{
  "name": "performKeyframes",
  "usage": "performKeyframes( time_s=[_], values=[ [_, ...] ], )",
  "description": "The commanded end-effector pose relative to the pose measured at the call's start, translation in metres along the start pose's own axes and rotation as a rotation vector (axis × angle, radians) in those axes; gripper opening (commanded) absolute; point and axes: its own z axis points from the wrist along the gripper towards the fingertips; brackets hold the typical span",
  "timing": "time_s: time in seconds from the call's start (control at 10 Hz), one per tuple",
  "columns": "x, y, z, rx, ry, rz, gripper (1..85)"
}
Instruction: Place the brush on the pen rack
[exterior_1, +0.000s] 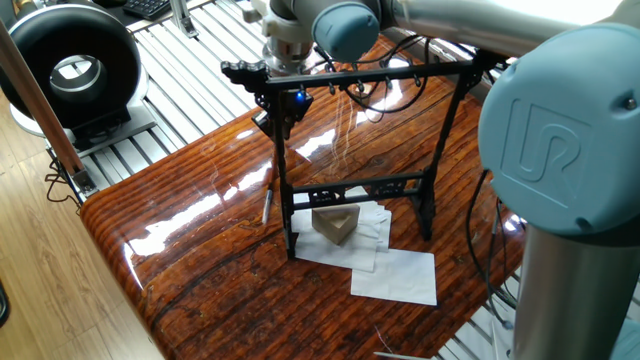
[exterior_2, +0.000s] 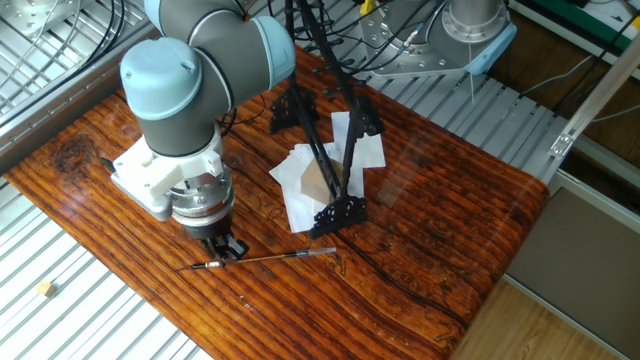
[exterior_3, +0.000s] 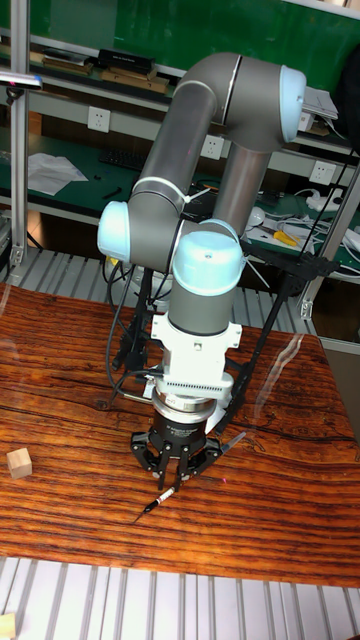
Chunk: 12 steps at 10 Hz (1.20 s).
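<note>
Robotics lab: aluminium-slat bench, cable runs, wall sockets.

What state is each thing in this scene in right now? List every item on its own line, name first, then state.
brush: lying flat on the table, not on the rack.
gripper: lowered over the brush's dark tip end, fingers either side of the shaft; grip unclear.
pen rack: standing upright, nothing hanging from it.
white papers: lying flat under the rack.
small wooden block: resting on the table, away from the arm.

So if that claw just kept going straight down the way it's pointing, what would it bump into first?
Most likely the brush lying on the table: the gripper points straight down right above its dark end. Depth is hard to judge.
</note>
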Motion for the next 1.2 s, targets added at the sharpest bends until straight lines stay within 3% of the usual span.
performKeyframes(
  time_s=[0.0, 0.1, 0.6, 0.7, 0.8, 1.1],
  values=[
    [0.007, 0.015, -0.003, -0.050, 0.040, 0.026, 27.0],
    [0.010, 0.021, -0.004, -0.073, 0.053, 0.043, 27.0],
    [0.033, 0.026, -0.002, -0.106, 0.130, 0.063, 26.7],
    [0.044, 0.038, -0.004, -0.155, 0.171, 0.070, 26.3],
    [0.051, 0.042, -0.006, -0.170, 0.197, 0.075, 26.3],
    [0.052, 0.044, -0.003, -0.178, 0.200, 0.069, 26.3]
  ],
)
